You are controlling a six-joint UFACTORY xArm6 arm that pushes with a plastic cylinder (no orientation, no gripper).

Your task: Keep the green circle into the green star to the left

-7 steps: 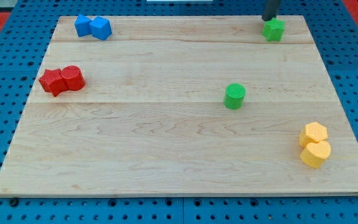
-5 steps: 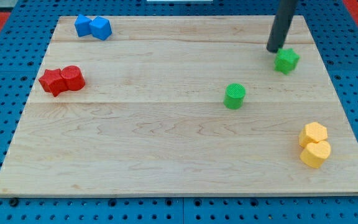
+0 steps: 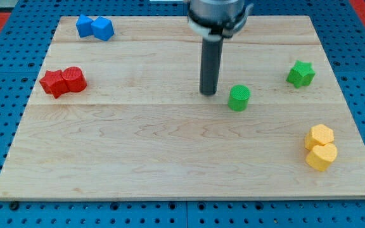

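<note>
The green circle (image 3: 238,98) stands on the wooden board right of centre. The green star (image 3: 301,74) lies further to the view's right and a little higher, apart from the circle. My tip (image 3: 208,93) is on the board just to the left of the green circle, with a small gap between them. The dark rod rises from it toward the view's top.
Two blue blocks (image 3: 94,27) touch at the top left. Two red blocks (image 3: 63,81) touch at the left edge. Two yellow blocks (image 3: 320,147) touch at the lower right. The board's edge (image 3: 182,196) runs along the bottom.
The green star slid down and right from the top edge. My tip left the star and moved left and down, ending just left of the green circle.
</note>
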